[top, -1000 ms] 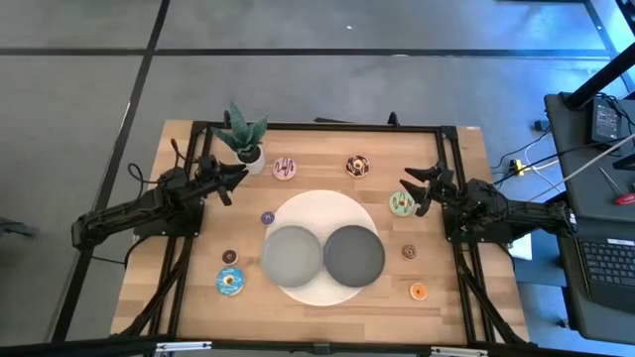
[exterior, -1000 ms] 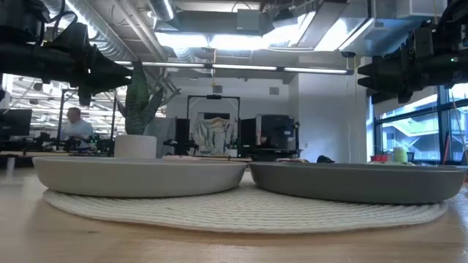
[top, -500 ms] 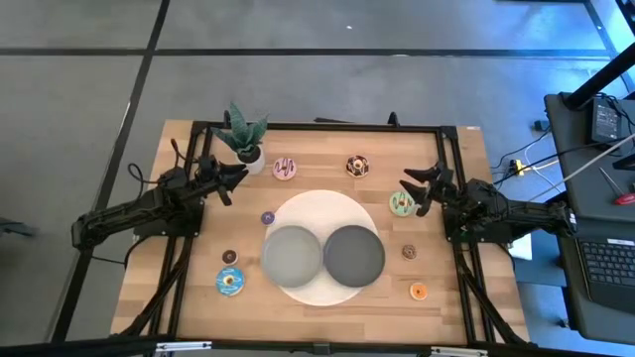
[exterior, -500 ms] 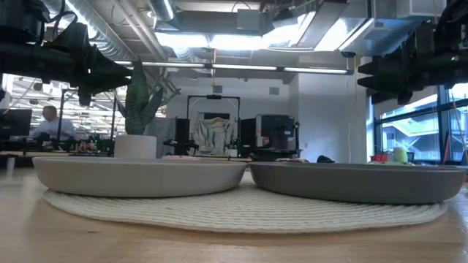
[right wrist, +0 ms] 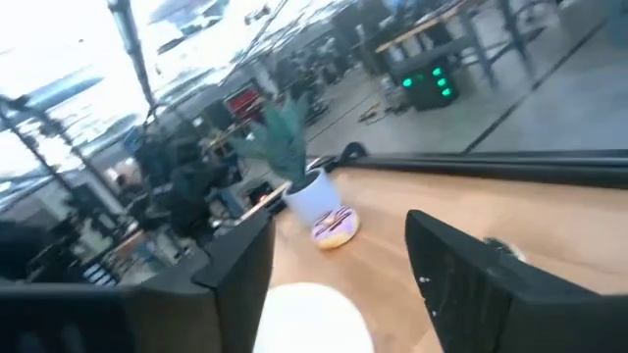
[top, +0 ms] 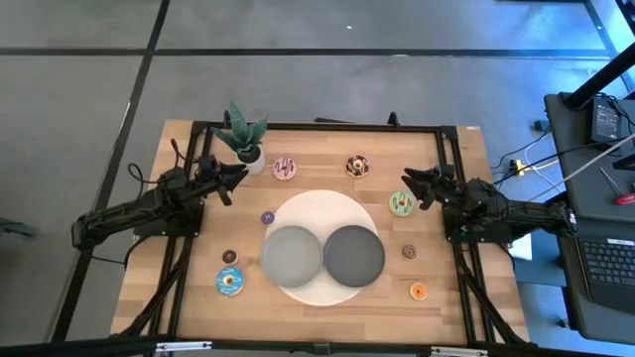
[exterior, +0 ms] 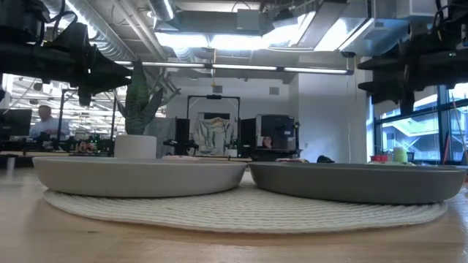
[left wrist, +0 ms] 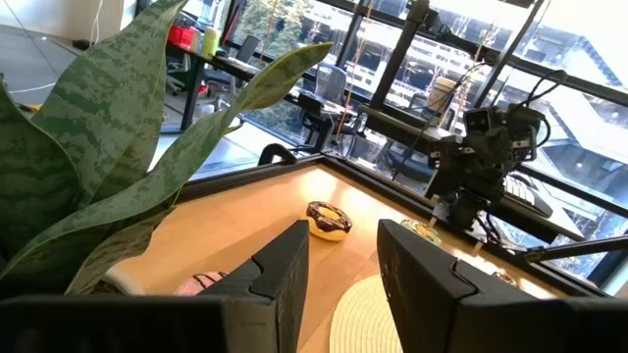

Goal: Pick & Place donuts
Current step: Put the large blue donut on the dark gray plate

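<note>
A: What's the biggest thing here?

B: The wooden bench [top: 179, 288]. At its middle lies a round white mat [top: 319, 209] carrying two grey plates [top: 292, 254] side by side, rims touching. Neither plate has anything on it.

A: And the arms?

B: The left arm reaches in from the left side. Its left gripper [top: 234, 175] is raised above the bench just beside the potted plant [top: 243, 136], fingers a little apart, holding nothing. The right gripper [top: 414, 184] is raised too, at the mint-green donut [top: 402, 204], overlapping its far edge from above. Its fingers are spread wide in its wrist view, with nothing between them.

A: Where are the donuts?

B: All on the bare wood, off the plates. The pink donut [top: 285, 168] sits near the plant's pot. The chocolate-brown donut [top: 357, 166] is at the far side, right of the pink one. The blue donut [top: 230, 283] lies at the near left.

A: And the little ones?

B: A purple donut [top: 267, 217] just left of the mat, a small dark one [top: 230, 257] above the blue, a small brown donut [top: 409, 252] right of the plates, and an orange donut [top: 418, 292] near the right corner.
</note>
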Tool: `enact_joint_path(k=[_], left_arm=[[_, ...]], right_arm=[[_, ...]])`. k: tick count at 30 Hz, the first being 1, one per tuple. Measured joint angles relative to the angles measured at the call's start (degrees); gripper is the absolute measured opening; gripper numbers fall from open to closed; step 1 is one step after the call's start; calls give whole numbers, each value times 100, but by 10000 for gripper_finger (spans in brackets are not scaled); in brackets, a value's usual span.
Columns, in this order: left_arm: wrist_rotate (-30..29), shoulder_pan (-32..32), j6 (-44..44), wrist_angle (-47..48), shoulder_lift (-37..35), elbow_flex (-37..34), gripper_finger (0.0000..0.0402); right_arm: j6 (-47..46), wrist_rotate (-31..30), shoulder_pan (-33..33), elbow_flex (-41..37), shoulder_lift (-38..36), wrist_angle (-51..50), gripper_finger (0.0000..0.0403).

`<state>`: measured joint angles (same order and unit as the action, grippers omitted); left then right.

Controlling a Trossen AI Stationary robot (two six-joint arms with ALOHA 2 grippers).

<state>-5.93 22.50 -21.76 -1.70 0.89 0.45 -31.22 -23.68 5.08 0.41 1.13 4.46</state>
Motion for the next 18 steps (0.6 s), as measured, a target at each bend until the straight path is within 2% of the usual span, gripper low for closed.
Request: enact_joint_path(k=[5,7,9,12,15,18], left_arm=[[0,0,0,1,0,1,119],[0,-1,0,1,2,2,119],[0,1,0,-1,0,-1,120],[0,0,0,0,0,0,120],[0,1,0,-2,0,2,119],[-29,0,-5,-25,2,0,119]], right_arm=[[59,-450,0,0,0,430,291],[403,-708,2,-1,0,731,309],[1133,-994,2,-1,0,1068,321],[2036,-1323,3,0,0,1589,329],[2311,-1332,4,1,0,2194,330],[2565,-1346,4,1,0,2394,330]])
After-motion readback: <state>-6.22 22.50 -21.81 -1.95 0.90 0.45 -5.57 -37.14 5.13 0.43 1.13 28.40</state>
